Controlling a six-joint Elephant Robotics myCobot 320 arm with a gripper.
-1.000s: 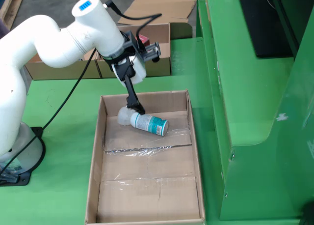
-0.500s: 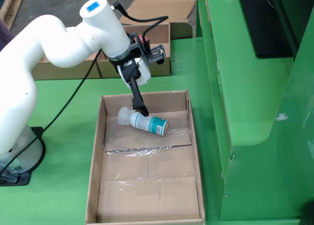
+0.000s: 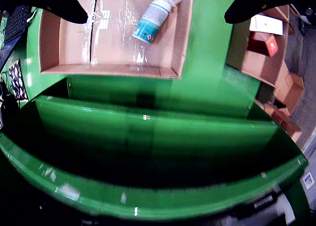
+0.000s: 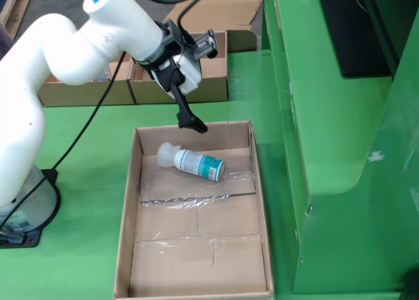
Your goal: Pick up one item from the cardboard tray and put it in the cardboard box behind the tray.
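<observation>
I am seeing the gripper (image 4: 195, 84) hanging above the far end of the tray (image 4: 128, 202), its black fingers (image 4: 191, 120) spread apart and holding nothing, one tip reaching down near the far wall. The bottle (image 4: 194, 161) is lying on its side on the tray floor at that far end, cap pointing left in the fixed view, clear of the fingers. Beyond the tray, the box (image 4: 216, 84) is sitting on the green counter (image 4: 78, 149); in the wrist view the bottle (image 3: 154, 19) is showing between the two dark fingertips.
</observation>
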